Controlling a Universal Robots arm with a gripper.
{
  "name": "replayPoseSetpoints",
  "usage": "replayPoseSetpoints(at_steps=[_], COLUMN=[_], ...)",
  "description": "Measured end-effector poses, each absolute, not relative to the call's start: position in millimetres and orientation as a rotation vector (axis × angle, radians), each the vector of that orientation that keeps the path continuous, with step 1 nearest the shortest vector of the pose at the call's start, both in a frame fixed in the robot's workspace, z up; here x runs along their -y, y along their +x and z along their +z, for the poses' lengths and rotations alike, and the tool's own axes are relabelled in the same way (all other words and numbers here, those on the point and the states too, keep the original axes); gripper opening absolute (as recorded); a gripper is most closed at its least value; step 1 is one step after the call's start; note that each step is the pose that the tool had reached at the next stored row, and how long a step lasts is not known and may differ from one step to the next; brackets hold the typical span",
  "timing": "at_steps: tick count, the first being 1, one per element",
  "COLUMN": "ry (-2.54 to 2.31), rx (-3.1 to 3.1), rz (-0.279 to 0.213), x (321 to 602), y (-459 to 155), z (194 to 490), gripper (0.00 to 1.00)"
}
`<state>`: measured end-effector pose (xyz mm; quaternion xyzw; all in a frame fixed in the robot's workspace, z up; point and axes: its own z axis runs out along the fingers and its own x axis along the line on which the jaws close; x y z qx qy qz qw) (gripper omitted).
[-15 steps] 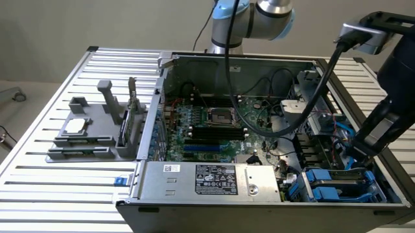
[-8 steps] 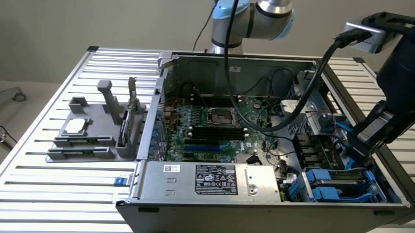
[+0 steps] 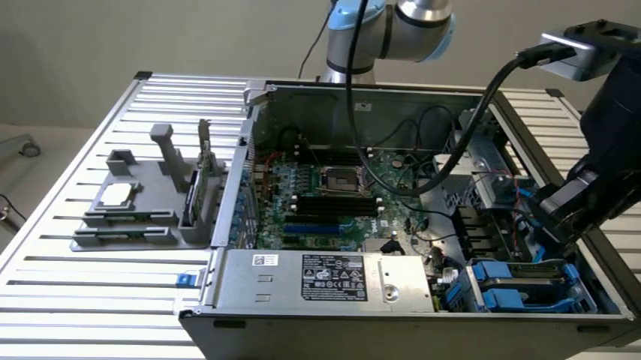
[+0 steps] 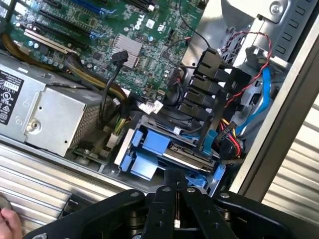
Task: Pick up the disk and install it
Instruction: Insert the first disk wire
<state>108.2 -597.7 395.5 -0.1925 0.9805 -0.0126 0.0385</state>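
Slatted table point(image 3: 60, 300) under an open case point(image 3: 401, 330); jaws closed, empty, near the disk point(image 4: 192, 158) in the corner cage point(image 4: 144, 167).

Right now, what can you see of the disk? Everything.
The disk lies flat, low in the blue drive cage at the case's corner, at the exterior view's lower right. A thin silver-grey metal edge shows, framed by blue plastic carrier pieces; its label is hidden. Cables run close past it. The shut pincer hangs right by it, not gripping it; contact unclear.
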Motion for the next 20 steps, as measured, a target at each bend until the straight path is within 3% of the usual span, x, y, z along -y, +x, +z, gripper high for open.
replayPoseSetpoints(at_steps=[20], ry=[-0.034], rx=[-3.07], rz=[-0.06], x=[597.7], y=[108.2], z=[391.0], gripper=[0.11])
